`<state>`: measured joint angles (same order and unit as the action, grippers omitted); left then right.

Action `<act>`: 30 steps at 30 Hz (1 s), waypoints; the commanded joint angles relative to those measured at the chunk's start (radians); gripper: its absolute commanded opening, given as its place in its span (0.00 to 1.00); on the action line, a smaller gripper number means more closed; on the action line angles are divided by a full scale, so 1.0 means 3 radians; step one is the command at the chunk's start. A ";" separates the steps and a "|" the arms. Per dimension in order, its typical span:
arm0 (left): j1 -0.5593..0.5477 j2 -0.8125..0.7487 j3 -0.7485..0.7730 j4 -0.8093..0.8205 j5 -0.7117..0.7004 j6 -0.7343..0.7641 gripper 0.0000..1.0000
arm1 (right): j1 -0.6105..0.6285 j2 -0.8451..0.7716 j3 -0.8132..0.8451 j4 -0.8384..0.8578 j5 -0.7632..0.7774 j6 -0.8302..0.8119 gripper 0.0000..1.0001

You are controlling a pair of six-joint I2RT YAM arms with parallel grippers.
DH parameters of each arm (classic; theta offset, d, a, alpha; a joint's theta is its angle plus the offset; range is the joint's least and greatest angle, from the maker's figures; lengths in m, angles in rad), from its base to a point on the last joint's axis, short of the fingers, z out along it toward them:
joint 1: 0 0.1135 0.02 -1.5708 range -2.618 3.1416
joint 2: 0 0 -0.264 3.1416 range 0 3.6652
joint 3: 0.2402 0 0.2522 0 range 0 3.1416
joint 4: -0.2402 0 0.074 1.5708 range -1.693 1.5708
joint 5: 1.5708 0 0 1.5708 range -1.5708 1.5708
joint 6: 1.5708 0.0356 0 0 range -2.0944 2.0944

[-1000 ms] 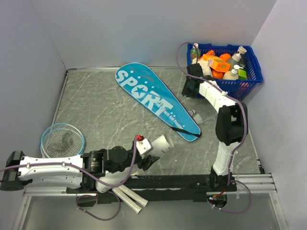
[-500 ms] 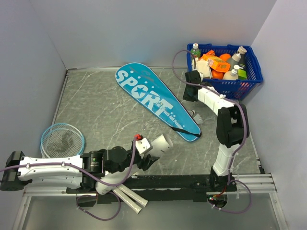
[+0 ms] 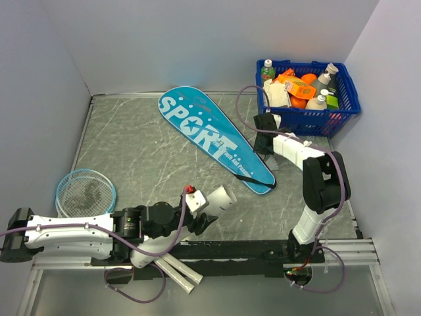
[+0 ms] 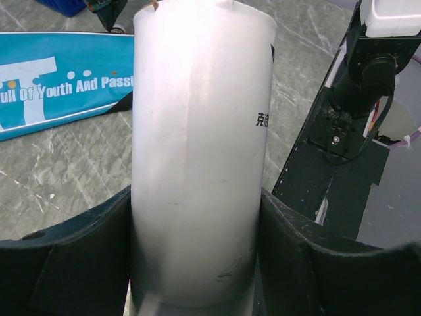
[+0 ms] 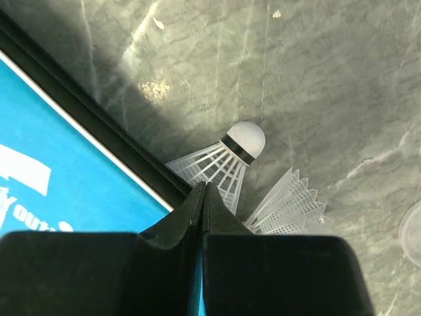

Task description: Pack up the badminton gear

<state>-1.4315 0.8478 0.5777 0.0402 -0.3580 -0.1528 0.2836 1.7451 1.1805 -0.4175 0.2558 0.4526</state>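
Now the right gripper point(image 5: 204, 189), jaws pressed together, tips on the shuttlecock point(image 5: 227, 161) skirt beside the bag point(image 3: 214, 138); whether it grips is unclear. Meanwhile the left gripper point(image 4: 197, 250) clamps a white tube point(image 4: 197, 131).

Upper right of the top view: my right gripper point(image 3: 266, 150) covers nearly all of the shuttlecock point(image 5: 227, 161). Up close, my fingertips, pressed together, hide part of its skirt; whether they pinch it cannot be told. A second shuttlecock point(image 5: 289, 204) shows only feathers. Lower left, my left arm point(image 3: 72, 234) hides the rackets' point(image 3: 85, 192) shafts. In my left wrist view the white tube point(image 4: 200, 151) runs off the lower edge and blocks the bag's point(image 4: 59, 85) lettering.
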 commanded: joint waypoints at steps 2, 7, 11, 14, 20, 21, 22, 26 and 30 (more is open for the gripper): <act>-0.0030 -0.0055 0.0012 0.0208 -0.0054 -0.0053 0.01 | 0.0026 -0.0034 -0.0090 0.0170 0.0047 0.0046 0.00; -0.0030 -0.0039 0.0002 0.0224 -0.0054 -0.0048 0.01 | 0.0108 -0.0013 -0.0095 0.0170 -0.0274 0.0010 0.00; -0.0030 -0.0039 -0.0008 0.0239 -0.0054 -0.0048 0.01 | 0.0179 0.0038 -0.0039 0.0109 -0.0586 -0.0031 0.00; -0.0030 -0.0055 -0.0019 0.0244 -0.0054 -0.0048 0.01 | 0.0302 -0.0044 -0.0079 0.0118 -0.0765 -0.0041 0.00; -0.0030 -0.0065 -0.0039 0.0280 -0.0044 -0.0033 0.01 | 0.0522 -0.0131 -0.0085 0.0052 -0.1368 -0.0092 0.00; -0.0030 -0.0060 -0.0039 0.0280 -0.0039 -0.0033 0.01 | 0.0532 -0.0141 -0.0095 0.0057 -0.1440 -0.0087 0.00; -0.0030 -0.0065 -0.0039 0.0275 -0.0034 -0.0033 0.01 | 0.0532 -0.0202 -0.0110 0.0077 -0.1501 -0.0082 0.00; -0.0030 -0.0111 -0.0039 0.0234 -0.0049 -0.0023 0.01 | 0.0527 -0.0427 -0.0146 -0.0050 -0.1242 -0.0067 0.00; -0.0030 -0.0182 -0.0065 0.0234 -0.0054 -0.0033 0.01 | 0.0492 -0.0744 -0.0156 -0.0264 -0.0456 -0.0128 0.34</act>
<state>-1.4334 0.8284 0.5663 0.0437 -0.3645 -0.1524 0.4465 1.6501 1.1366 -0.4511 -0.0753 0.4320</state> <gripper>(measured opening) 0.667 0.219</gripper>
